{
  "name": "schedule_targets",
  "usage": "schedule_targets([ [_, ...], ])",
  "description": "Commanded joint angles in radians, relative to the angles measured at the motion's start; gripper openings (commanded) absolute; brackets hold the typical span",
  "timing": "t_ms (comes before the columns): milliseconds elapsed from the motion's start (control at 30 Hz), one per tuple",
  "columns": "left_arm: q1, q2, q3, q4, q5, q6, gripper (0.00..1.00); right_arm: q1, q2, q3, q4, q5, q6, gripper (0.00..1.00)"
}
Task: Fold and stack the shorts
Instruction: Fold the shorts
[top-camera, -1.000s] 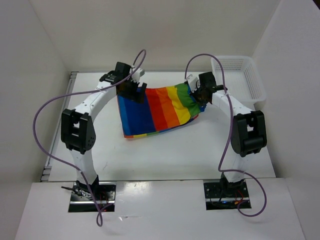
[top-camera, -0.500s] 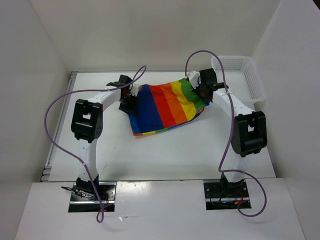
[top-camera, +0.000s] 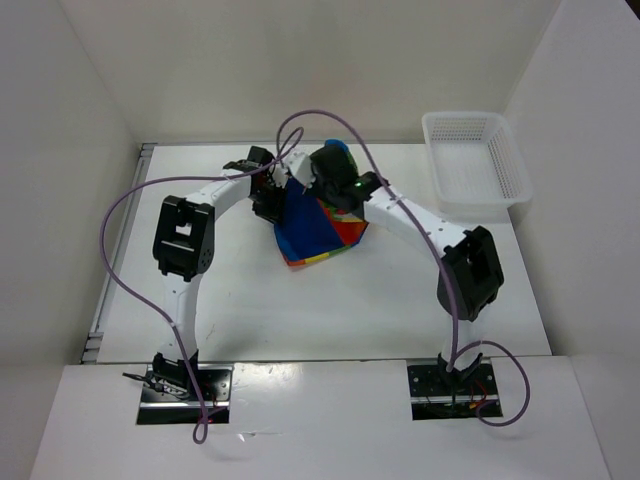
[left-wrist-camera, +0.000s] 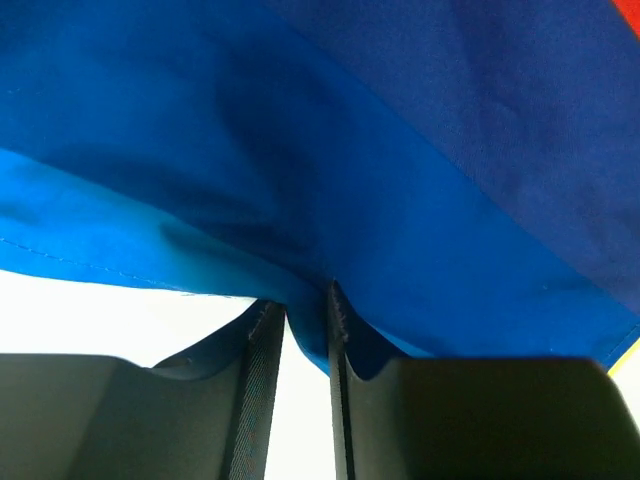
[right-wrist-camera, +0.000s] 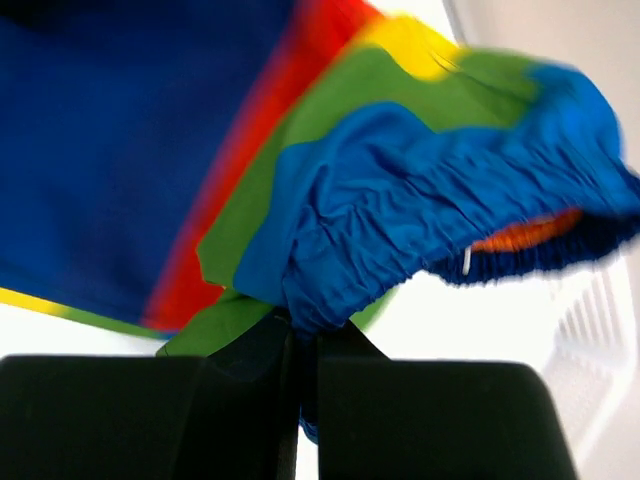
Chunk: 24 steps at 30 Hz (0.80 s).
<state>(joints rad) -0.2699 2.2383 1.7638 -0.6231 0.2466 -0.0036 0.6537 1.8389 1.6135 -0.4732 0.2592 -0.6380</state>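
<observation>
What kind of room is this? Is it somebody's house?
Probably not a house: it looks like a robot test booth. Plain white walls box in a white table, and two robot arms trailing purple cables handle the shorts.

Shorts (top-camera: 312, 228) bunched on the table (top-camera: 250, 295), back centre, between both grippers. Left gripper (top-camera: 268, 196) at their left edge, cloth pinched between its fingers (left-wrist-camera: 262, 340). Right gripper (top-camera: 326, 172) just behind and above the heap, pinching a bunched fold. Basket (top-camera: 478, 170) in the back right corner, well apart from the shorts.
</observation>
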Motion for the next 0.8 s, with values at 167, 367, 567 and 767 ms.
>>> schedule_targets([
  [167, 0.021, 0.018, -0.018, -0.004, 0.063, 0.004, 0.29, 0.175, 0.108, 0.042, 0.018, -0.008, 0.092, 0.01],
  [367, 0.075, 0.009, -0.030, -0.004, 0.109, 0.004, 0.29, 0.219, 0.152, 0.023, 0.018, -0.040, 0.101, 0.01],
  [567, 0.084, 0.009, -0.041, -0.023, 0.109, 0.004, 0.35, 0.276, 0.226, 0.089, 0.038, -0.029, 0.129, 0.13],
  [767, 0.119, -0.009, -0.059, -0.032, 0.089, 0.004, 0.49, 0.276, 0.192, 0.242, -0.085, -0.216, 0.173, 0.51],
])
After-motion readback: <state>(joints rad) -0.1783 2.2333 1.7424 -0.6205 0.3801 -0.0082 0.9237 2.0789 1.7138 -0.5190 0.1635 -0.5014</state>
